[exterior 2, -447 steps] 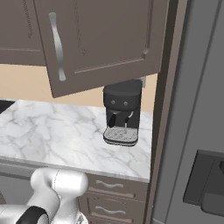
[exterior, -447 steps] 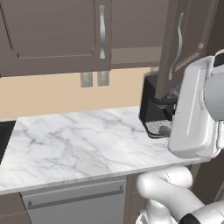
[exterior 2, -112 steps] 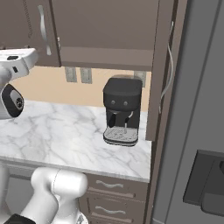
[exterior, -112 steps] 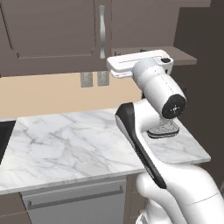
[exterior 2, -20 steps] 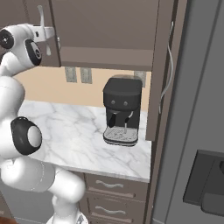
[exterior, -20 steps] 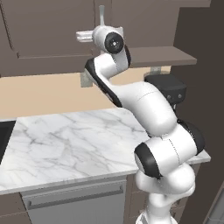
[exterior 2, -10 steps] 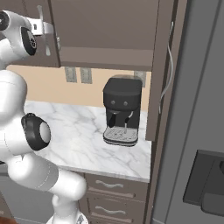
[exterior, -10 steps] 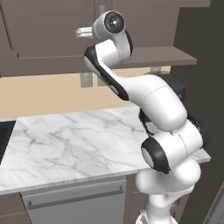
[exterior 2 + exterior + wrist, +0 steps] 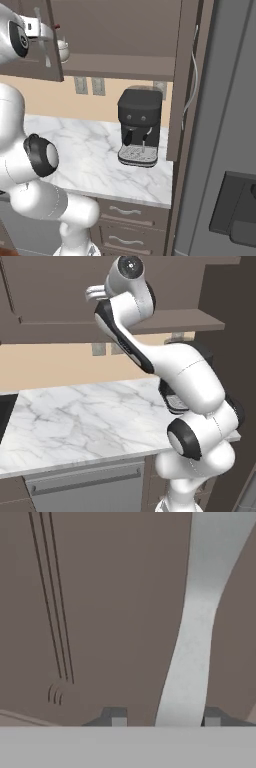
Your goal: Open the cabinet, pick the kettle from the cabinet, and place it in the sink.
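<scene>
My fingers (image 9: 162, 719) now straddle the left door handle (image 9: 192, 632) of the cabinet (image 9: 120, 30), not clenched yet; the kettle (image 9: 62, 49) waits inside.

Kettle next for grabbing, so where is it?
In the right base view, the kettle sits upper left on the cabinet shelf, behind the door's handle.

The white arm rises from its base, folds at a dark elbow joint, then reaches steeply up and back to head height. Its wrist is turned sideways, so the end effector (image 9: 45, 37) points level. In the hand view the end effector's (image 9: 165, 718) two dark finger tips (image 9: 114, 717) stand apart, partly spread, with a gap between them.
</scene>
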